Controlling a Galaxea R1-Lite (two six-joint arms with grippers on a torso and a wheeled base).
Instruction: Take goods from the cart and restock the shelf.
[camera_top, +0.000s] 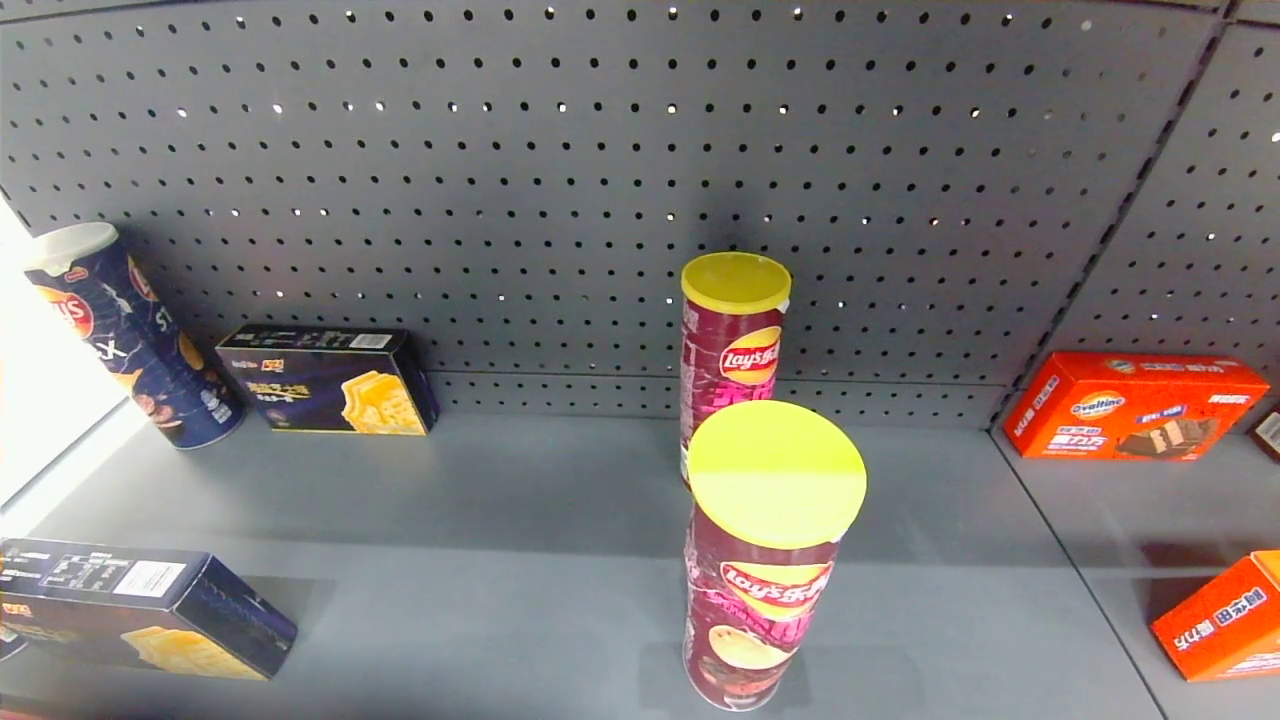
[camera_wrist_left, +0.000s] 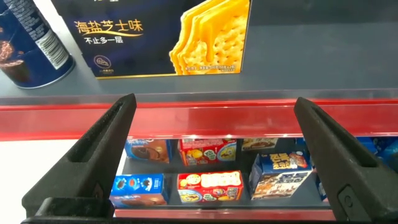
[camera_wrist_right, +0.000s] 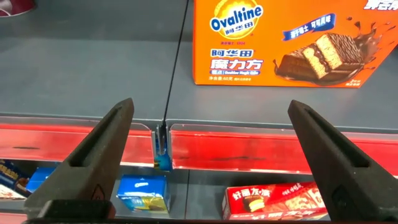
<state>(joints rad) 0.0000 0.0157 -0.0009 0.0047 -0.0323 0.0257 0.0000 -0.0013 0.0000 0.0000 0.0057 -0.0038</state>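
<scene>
- Shelf (camera_top: 500, 520), grey with a pegboard back (camera_top: 600, 150), carries two purple chip cans with yellow lids. Both stand upright near its middle: the front can (camera_top: 765, 600) close to the front edge, the rear can (camera_top: 732, 350) behind it near the back edge.
- At the back left corner stands a dark blue can (camera_top: 130, 340), with the rear cracker box (camera_top: 330, 380) just beside it along the back edge. The front cracker box (camera_top: 140, 610) lies at the front left corner.
- Right of a seam in the shelf, the rear orange box (camera_top: 1135, 405) sits at the back edge and the front orange box (camera_top: 1220, 620) near the front edge.
- Left end effector (camera_wrist_left: 214, 99) is released, its fingers wide apart and empty. It is just outside the red front rail (camera_wrist_left: 211, 121), facing the front cracker box.
- Right end effector (camera_wrist_right: 210, 104) is likewise released and empty, before the same rail, facing the front orange box.
- Below the rail, a lower shelf holds small packets (camera_wrist_left: 205, 186).
</scene>
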